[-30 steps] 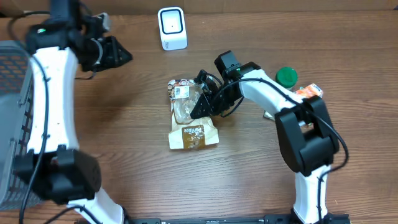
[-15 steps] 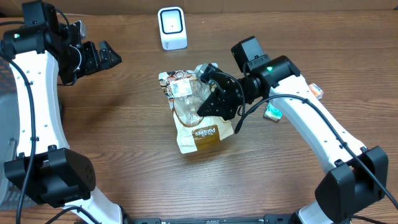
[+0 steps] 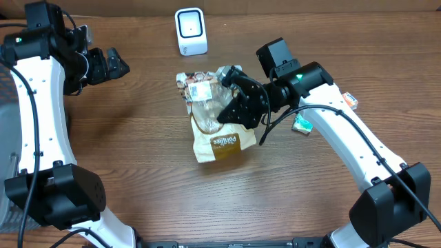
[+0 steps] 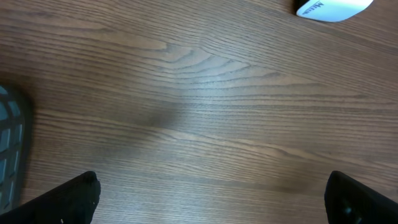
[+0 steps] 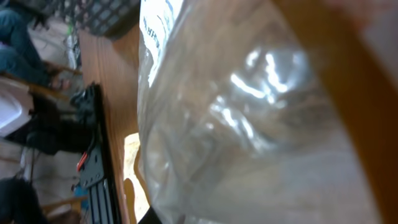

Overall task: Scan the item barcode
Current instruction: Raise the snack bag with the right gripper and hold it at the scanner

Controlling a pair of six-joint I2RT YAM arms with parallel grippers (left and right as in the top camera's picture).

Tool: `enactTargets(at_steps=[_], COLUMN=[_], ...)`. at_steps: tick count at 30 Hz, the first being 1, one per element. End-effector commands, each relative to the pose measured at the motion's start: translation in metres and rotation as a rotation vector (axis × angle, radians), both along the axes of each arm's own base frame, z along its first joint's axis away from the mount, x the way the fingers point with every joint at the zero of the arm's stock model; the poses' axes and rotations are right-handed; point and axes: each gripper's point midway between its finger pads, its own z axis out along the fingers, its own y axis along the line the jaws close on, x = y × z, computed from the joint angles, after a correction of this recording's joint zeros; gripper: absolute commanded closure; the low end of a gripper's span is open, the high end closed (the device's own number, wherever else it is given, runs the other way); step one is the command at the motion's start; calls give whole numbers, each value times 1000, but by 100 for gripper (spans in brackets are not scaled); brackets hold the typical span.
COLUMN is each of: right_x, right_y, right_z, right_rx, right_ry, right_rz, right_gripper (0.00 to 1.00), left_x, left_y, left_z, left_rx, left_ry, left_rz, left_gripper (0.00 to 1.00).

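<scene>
The item is a clear plastic bag (image 3: 207,118) with a brown printed bottom and a white barcode sticker (image 3: 200,90) near its top. In the overhead view my right gripper (image 3: 233,103) is shut on the bag's right side and holds it just above mid-table. The bag (image 5: 249,124) fills the right wrist view and hides the fingers. The white scanner (image 3: 190,31) stands at the back, a short way beyond the bag. My left gripper (image 3: 116,63) is open and empty at the far left. Its fingertips (image 4: 74,194) stand wide apart over bare wood, with the scanner (image 4: 329,7) at the top edge.
An orange packet (image 3: 350,100) and a teal packet (image 3: 302,124) lie to the right, partly under my right arm. A grey mesh basket (image 3: 5,200) sits at the table's left edge, and its corner (image 4: 9,149) shows in the left wrist view.
My right arm has swung round and lifted the bag off the table, then carried it slightly back toward the scanner. The left gripper has opened wide and drawn back to the left.
</scene>
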Motion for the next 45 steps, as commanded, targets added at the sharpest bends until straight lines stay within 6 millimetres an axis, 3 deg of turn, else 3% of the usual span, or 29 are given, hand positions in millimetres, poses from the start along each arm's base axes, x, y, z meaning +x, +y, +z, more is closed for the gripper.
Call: enactTargets(at_steps=[1, 4, 7, 8, 9, 13, 15, 21, 22, 27, 31, 38, 45], right_x=[34, 71, 132, 141, 165, 215, 232, 271, 278, 296, 303, 310, 311], right_y=[-3, -13, -35, -37, -42, -46, -43, -16, -19, -33, -22, 0, 6], right_z=[34, 56, 97, 102, 118, 138, 139, 80, 62, 21, -32, -61, -63], right_rx=[-24, -88, -179, -190, -224, -286, -282, -532, -644, -875, -989, -1068, -1055], right_ry=[-73, -215, -486, -530, -681, -956, -1035, -1270, -1316, -1403, -1429, -1575, -1610], right_rz=[-184, -334, -594, -631, -727, -939, -1000, -755, -712, -728, -582, -362, -327], right_gripper=[96, 96, 96, 96, 96, 96, 96, 96, 96, 96, 96, 96, 96], left_x=[2, 2, 2, 2, 2, 2, 2, 2, 2, 2, 2, 2, 2], left_y=[1, 1, 1, 1, 1, 1, 1, 1, 1, 1, 0, 1, 0], left_z=[-3, -3, -3, -3, -3, -3, -3, -3, -3, -3, -3, -3, -3], left_rx=[14, 14, 14, 14, 14, 14, 14, 14, 14, 14, 14, 14, 14], left_ry=[4, 4, 4, 4, 4, 4, 4, 4, 4, 4, 4, 4, 4], left_rz=[-11, -11, -11, -12, -11, -11, -12, -11, -12, -11, -12, -12, -12], left_gripper=[0, 0, 0, 1, 0, 0, 1, 0, 0, 1, 1, 0, 0])
